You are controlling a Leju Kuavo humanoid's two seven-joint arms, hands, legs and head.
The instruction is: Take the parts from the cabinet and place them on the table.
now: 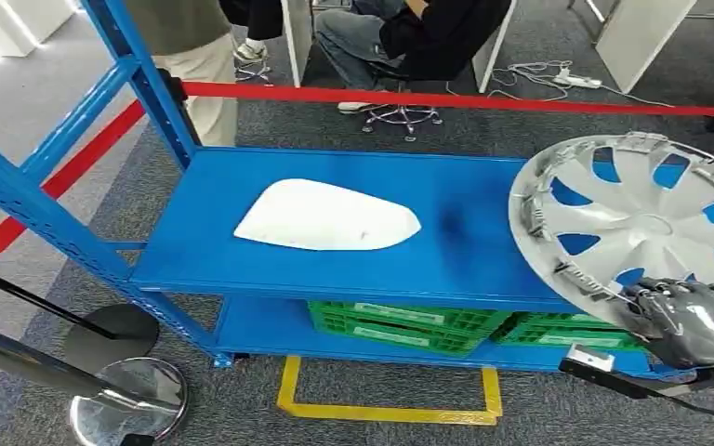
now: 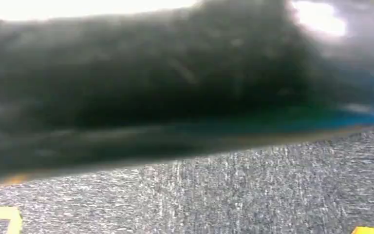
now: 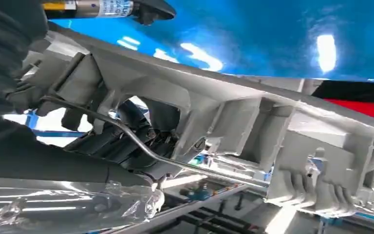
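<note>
The right hand (image 1: 683, 321) grips the hubcap (image 1: 637, 218) by its rim at 5 o'clock, tilted above the shelf (image 1: 465, 232). A white cover (image 1: 325, 216) lies at 9 o'clock from it.

My head camera looks forward and down from high up onto the blue shelf (image 1: 335, 186). My left wrist camera sits low, blurred, facing grey carpet (image 2: 272, 195). My right wrist camera is pressed close behind the hubcap (image 3: 253, 131), sharing it and the shelf with the head view.
</note>
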